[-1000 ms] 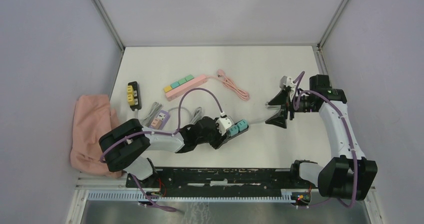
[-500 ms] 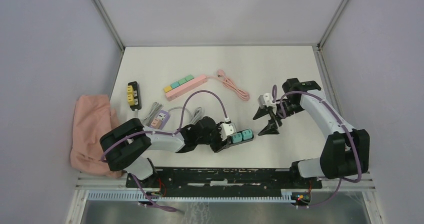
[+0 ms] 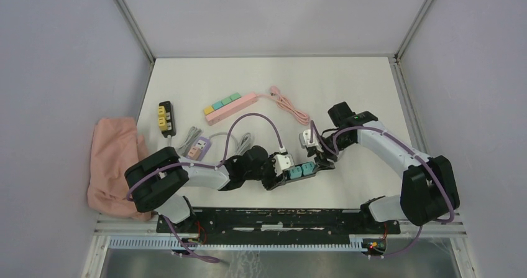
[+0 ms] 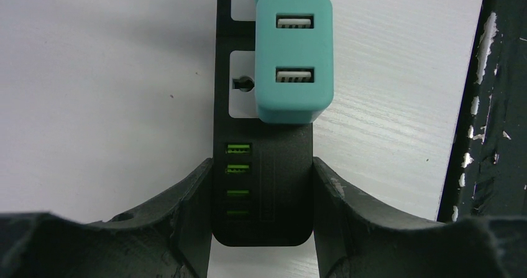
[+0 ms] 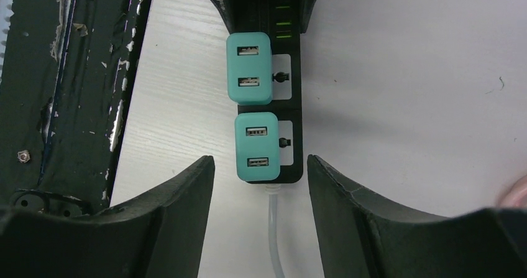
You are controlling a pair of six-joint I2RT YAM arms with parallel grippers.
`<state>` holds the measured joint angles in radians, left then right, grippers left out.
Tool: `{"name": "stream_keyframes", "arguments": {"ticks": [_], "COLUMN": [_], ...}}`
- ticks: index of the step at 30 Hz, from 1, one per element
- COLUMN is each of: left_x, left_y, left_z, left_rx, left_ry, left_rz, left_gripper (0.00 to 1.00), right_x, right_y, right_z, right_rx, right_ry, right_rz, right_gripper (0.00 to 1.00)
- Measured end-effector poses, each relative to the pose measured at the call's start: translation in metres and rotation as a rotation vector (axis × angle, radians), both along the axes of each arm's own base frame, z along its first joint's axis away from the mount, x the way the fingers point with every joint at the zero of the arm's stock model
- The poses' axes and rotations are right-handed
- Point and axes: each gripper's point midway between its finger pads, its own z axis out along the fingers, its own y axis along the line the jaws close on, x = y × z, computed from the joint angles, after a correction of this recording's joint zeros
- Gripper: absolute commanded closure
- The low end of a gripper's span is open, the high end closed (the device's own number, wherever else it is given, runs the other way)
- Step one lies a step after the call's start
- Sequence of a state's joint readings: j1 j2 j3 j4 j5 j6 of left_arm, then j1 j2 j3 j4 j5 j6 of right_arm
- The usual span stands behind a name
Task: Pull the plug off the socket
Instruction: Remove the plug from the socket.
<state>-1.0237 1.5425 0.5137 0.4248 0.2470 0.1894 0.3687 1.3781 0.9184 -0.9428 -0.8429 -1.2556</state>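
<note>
Now the right gripper (image 3: 318,158) sits at the right end of the black power strip (image 3: 299,171), having come down and in from the right over the last second. Its jaws are partly open and closing. In the right wrist view, the outer teal charger (image 5: 256,147) lies just ahead of the gap between them, not yet touched.

The left gripper (image 3: 272,172) stays clamped on the strip's opposite end, its fingers (image 4: 186,209) pressed against both sides beside the green USB ports. It has carried the strip a little toward the near edge.

The strip lies near the middle of the table (image 3: 348,85), toward the near edge. The inner teal charger (image 4: 294,60) and the outer one are both still seated in their sockets. A white cable (image 5: 273,234) trails out of the right end, between the right fingers.

The approach looks nearly done. What remains, I judge, is to advance slightly, close on the outer charger and pull while the left arm braces the strip.
</note>
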Motion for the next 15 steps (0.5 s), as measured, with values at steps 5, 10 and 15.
{"name": "stream_keyframes", "arguments": {"ticks": [5,10,15], "left_x": [0.0000,0.0000,0.0001], "left_y": [0.0000,-0.0001,-0.0003], "left_z": [0.0001,0.0000,0.0001], "left_rx": [-0.007,-0.008,-0.012], "left_ry": [-0.004,-0.005,-0.007], "left_rz": [0.000,0.000,0.000], "left_gripper": [0.97,0.97,0.97], "right_x": [0.0000,0.0012,-0.0003], "right_y": [-0.0016,-0.0021,0.0003], "right_z": [-0.0058,-0.0063,-0.0069], "right_rx": [-0.036,-0.040,-0.040], "right_ry": [-0.002,-0.007,-0.005], "right_rz": [0.006,0.004,0.013], "right_gripper": [0.38,0.38,0.41]}}
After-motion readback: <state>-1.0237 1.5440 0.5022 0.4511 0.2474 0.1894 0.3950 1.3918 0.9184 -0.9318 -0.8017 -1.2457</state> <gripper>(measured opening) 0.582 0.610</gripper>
